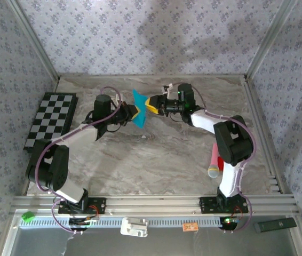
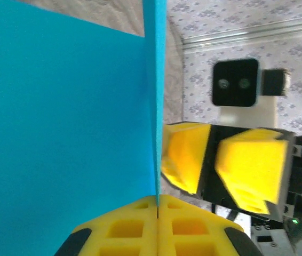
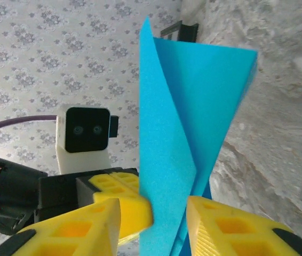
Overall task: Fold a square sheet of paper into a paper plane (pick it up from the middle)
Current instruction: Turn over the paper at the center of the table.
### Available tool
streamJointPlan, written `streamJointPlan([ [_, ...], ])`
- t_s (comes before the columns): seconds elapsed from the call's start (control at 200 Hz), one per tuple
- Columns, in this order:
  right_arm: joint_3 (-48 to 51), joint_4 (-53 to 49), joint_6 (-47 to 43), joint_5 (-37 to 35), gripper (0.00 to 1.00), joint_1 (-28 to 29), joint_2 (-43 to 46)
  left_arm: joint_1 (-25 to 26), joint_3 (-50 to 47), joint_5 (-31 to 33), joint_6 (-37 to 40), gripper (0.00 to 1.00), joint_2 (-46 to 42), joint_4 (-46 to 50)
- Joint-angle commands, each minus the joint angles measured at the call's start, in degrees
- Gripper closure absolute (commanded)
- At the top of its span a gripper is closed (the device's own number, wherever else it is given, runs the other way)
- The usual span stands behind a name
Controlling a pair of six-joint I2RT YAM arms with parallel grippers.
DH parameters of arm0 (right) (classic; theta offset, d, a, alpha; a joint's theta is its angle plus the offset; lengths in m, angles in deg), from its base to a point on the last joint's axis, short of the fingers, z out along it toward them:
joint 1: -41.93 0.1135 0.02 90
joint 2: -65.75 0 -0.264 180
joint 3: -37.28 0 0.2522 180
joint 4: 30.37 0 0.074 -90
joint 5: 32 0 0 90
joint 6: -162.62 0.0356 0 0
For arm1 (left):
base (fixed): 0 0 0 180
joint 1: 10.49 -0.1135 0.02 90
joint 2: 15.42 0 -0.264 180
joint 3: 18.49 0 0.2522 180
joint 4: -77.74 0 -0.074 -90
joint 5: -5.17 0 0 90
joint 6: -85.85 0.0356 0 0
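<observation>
Well, teal paper (image 3: 193, 106) (lower end off-frame)

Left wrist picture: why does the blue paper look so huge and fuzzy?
In the left wrist view the blue paper sits very close to the lens, so it looks huge and soft; the yellow fingers below blur too. In the right wrist view its creases look sharper. In the top view it is small but clear.
</observation>
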Motion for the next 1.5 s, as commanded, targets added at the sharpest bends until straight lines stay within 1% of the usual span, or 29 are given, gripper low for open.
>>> streamJointPlan([
  [0.0,2.05,-8.58,-6.33,-3.36,0.51,-2.32,4.43,-0.33,4.37,3.81,8.53,0.94,-2.73,13.30],
  [0.06,3.02,-12.08,-8.26,-5.80,0.44,-3.34,6.15,-0.17,7.15,7.71,13.84,0.94,-3.09,22.90],
  [0.145,4.01,-17.18,-11.24,-9.20,0.38,-4.90,8.50,0.40,11.04,14.19,21.00,0.95,-2.93,34.57],
  [0.255,4.38,-24.58,-16.47,-14.53,0.32,-6.45,11.61,1.31,15.85,22.83,28.17,0.95,-1.69,45.92],
  [0.345,3.99,-30.85,-21.36,-20.13,0.29,-6.87,14.40,3.08,20.06,32.97,32.91,0.95,0.03,53.71],
  [0.425,3.97,-35.04,-24.89,-25.04,0.28,-6.98,16.77,4.63,23.61,40.77,35.63,0.96,2.12,59.71],
  [0.485,4.03,-37.43,-26.85,-28.39,0.27,-6.92,18.26,5.97,25.89,46.72,36.91,0.96,3.82,62.96],
  [0.545,3.90,-39.59,-26.95,-31.50,0.27,-7.02,19.46,7.22,27.86,52.60,37.82,0.96,5.75,65.74],
  [0.58,3.96,-40.46,-29.29,-32.88,0.27,-7.01,20.07,7.84,29.09,55.74,38.09,0.96,7.07,67.56],
  [0.665,3.98,-42.33,-30.39,-36.16,0.27,-7.08,21.20,9.37,31.60,62.51,38.65,0.96,10.53,70.97],
  [0.72,3.89,-43.53,-31.02,-38.10,0.27,-7.14,21.79,10.08,33.02,65.76,39.08,0.96,12.77,72.61],
  [0.92,3.98,-46.66,-31.41,-44.27,0.27,-7.57,23.12,10.98,35.79,73.08,39.98,0.97,20.16,74.51],
  [1.02,4.02,-47.71,-31.14,-45.65,0.26,-7.71,23.29,11.18,36.53,75.61,41.27,0.97,23.76,74.22],
  [1.239,4.71,-47.60,-30.61,-45.83,0.26,-8.01,23.37,12.76,38.03,79.06,41.82,0.97,30.78,73.60],
  [1.494,4.33,-47.59,-30.26,-44.68,0.26,-8.23,22.41,15.00,40.48,80.96,41.14,0.97,36.75,73.16],
])
